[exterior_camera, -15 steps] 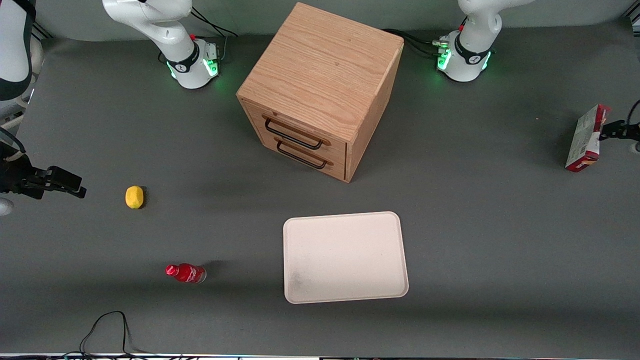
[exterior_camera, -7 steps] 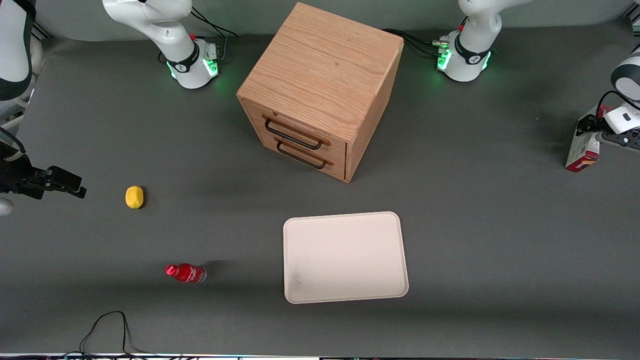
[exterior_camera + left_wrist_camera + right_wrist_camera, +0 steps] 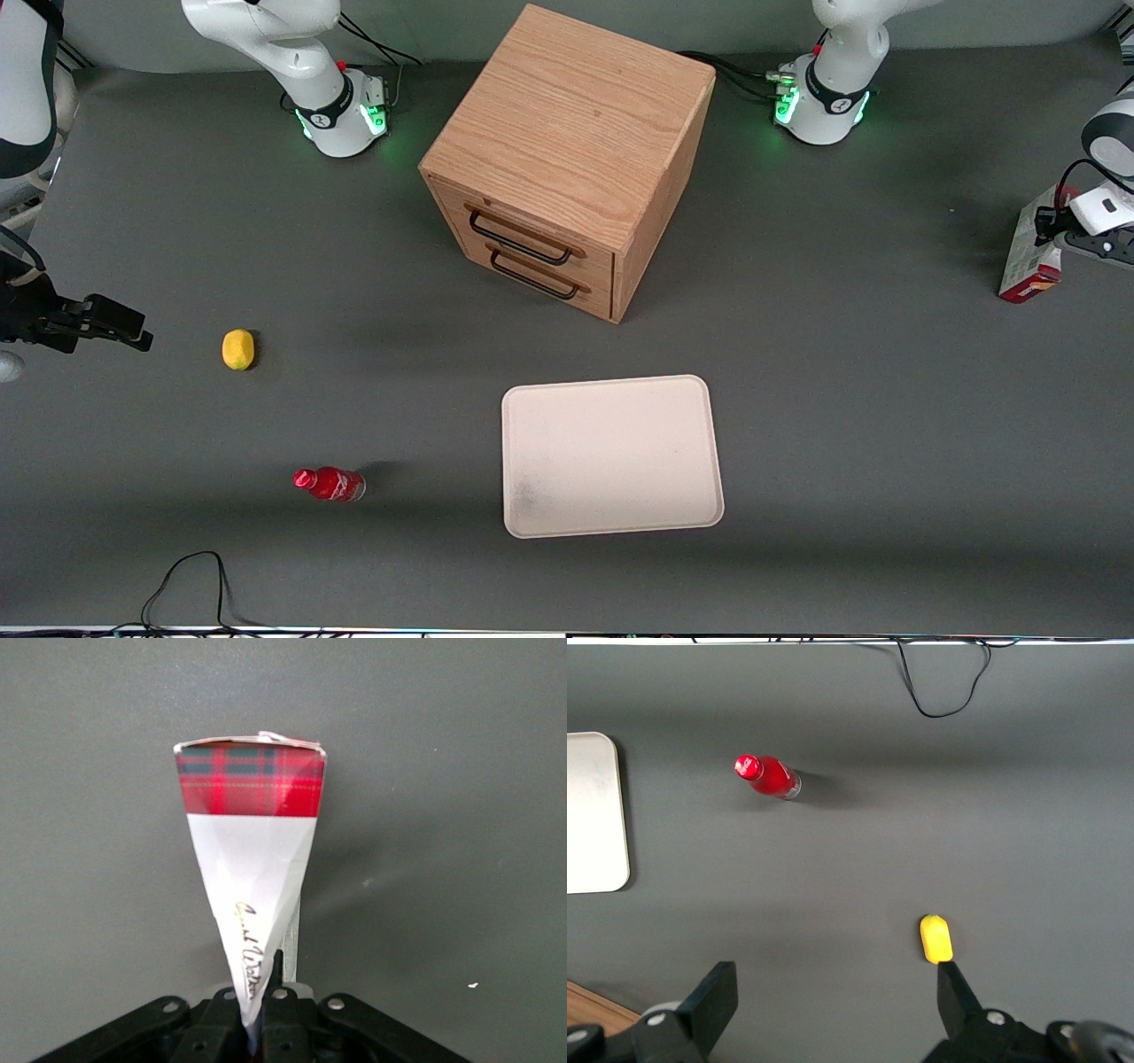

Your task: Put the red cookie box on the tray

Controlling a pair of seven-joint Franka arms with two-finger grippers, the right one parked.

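End effector [image 3: 1054, 232] pinching top edge of red cookie box [image 3: 1028, 257], working arm's end of the surface [image 3: 886, 425].

Fingers nearly together on the thin upper edge of the box; wrist view shows the card [image 3: 252, 859] hanging down from the grip, tartan end lowest, squeezed to a wedge where the fingers bite. Box upright, lower end at or just above the surface; cannot tell which. Tray [image 3: 611, 456] bare, well apart, nearer the front camera than the wooden drawer cabinet [image 3: 567, 159]. Risks, as judged: grip is narrow and high on a flat, light box, so it may swing or pivot during the carry, or slip out of the fingers. Released upright, it could topple off the low rim. Crushing the card is also possible.
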